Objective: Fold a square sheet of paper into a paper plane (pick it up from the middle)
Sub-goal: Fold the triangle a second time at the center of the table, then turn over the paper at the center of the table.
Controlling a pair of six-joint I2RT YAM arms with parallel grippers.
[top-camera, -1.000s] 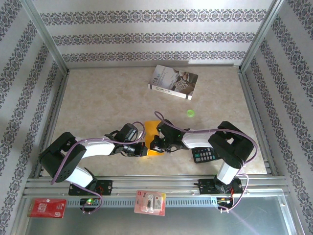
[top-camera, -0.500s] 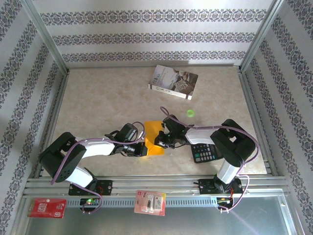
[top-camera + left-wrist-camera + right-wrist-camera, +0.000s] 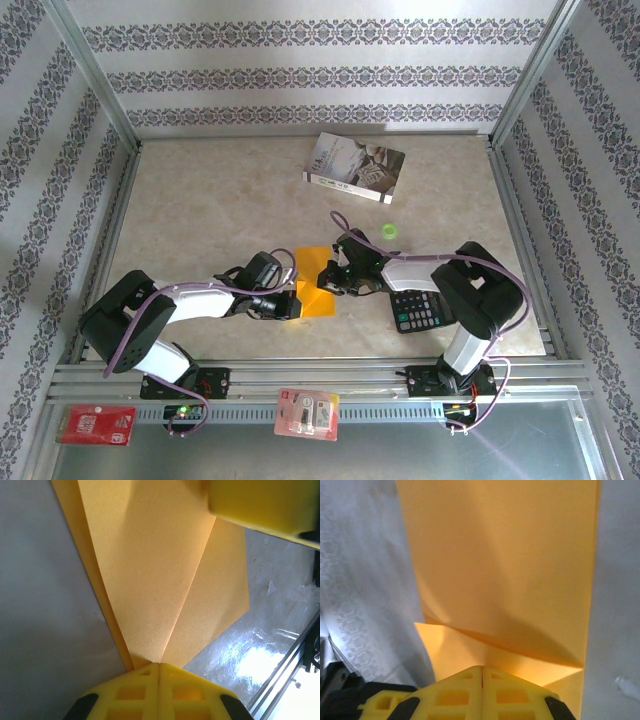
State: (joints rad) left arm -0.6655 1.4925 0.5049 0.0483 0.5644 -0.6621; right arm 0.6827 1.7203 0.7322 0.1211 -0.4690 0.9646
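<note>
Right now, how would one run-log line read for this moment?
left gripper: shut on orange paper | right gripper: shut on orange paper | orange paper: creased, between both grippers

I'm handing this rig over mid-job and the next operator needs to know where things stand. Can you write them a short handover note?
Left end effector: shut on the orange sheet of paper, pinching the point where its creases converge.
Right end effector: shut on the same sheet, at a folded flap.
Sheet: between the two arms, near the middle of the table, left of the calculator.
Done: the first folds are creased in.
Left: the remaining folds; there is no pointed plane shape yet.
</note>
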